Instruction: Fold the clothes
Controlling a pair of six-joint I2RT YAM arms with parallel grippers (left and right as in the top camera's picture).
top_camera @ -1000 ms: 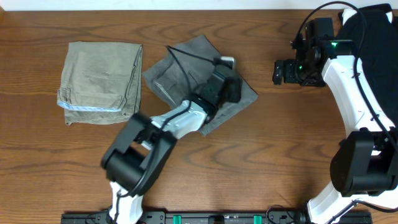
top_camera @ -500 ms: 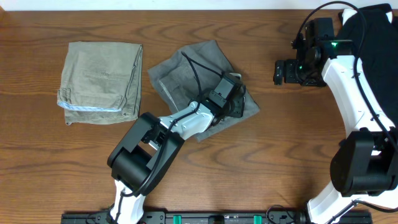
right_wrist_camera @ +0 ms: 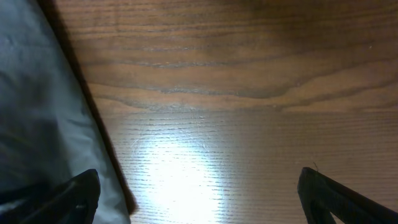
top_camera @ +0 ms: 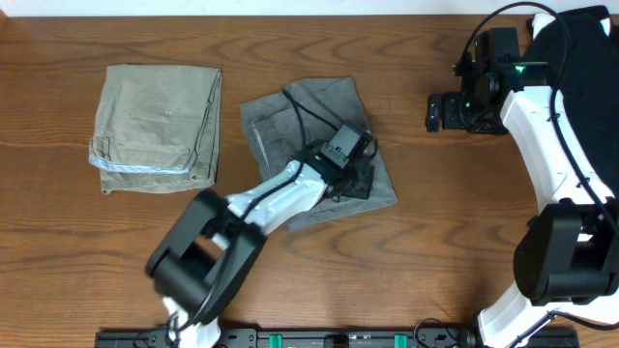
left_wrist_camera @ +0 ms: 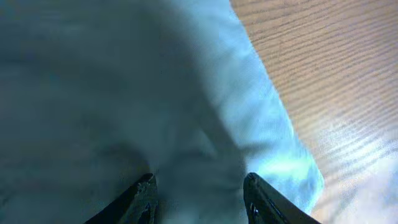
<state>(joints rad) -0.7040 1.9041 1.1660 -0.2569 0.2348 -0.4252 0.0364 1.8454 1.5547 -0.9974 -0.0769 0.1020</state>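
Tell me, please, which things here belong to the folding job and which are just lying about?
Job:
- grey shorts, under the left claw
- folded olive-khaki shorts
- black garment

Just there:
- wooden table
- black rail at the near edge

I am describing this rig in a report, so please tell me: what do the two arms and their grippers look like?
The left arm and right arm have white links and bulky black joints. Thin black cables loop along them. The right arm's wrist shows a green light. The left gripper and right gripper have dark fingers.
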